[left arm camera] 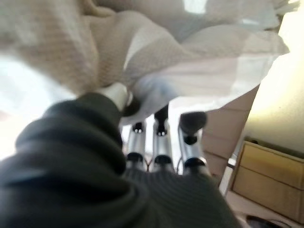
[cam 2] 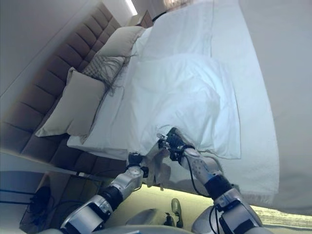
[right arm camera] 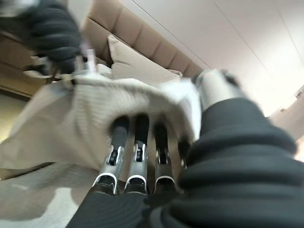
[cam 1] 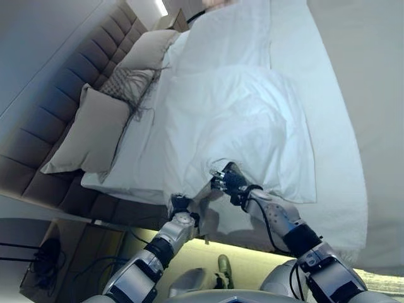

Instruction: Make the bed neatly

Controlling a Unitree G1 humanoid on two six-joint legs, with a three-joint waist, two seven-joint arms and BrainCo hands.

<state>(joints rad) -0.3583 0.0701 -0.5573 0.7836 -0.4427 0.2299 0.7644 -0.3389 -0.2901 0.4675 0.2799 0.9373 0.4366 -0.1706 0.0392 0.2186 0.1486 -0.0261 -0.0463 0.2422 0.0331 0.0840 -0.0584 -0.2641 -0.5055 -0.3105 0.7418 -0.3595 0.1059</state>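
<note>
I have the white duvet (cam 1: 240,120) lying rumpled across the middle of the bed (cam 1: 334,189), its near edge bunched up at the bed's near side, where both of my hands meet it. My right hand (cam 1: 228,178) is opening at that edge: in its wrist view the fingers (right arm camera: 137,135) reach into the cloth and the thumb stands apart from them. My left hand (cam 1: 179,204) sits just left of and below it, at the bed's edge; its wrist view shows thumb and fingers (left arm camera: 161,124) pinching a fold of the same fabric.

To the left, against the padded headboard (cam 1: 57,113), lie a near pillow (cam 1: 95,129), a patterned cushion (cam 1: 129,82) with a dark fringe, and a farther pillow (cam 1: 145,50). A nightstand (cam 1: 172,21) stands past the far pillow, partly cut off.

I can read no labels or writing anywhere. The duvet's near corner is hidden inside my hands, and how far it hangs over the bed's side I cannot make out.
</note>
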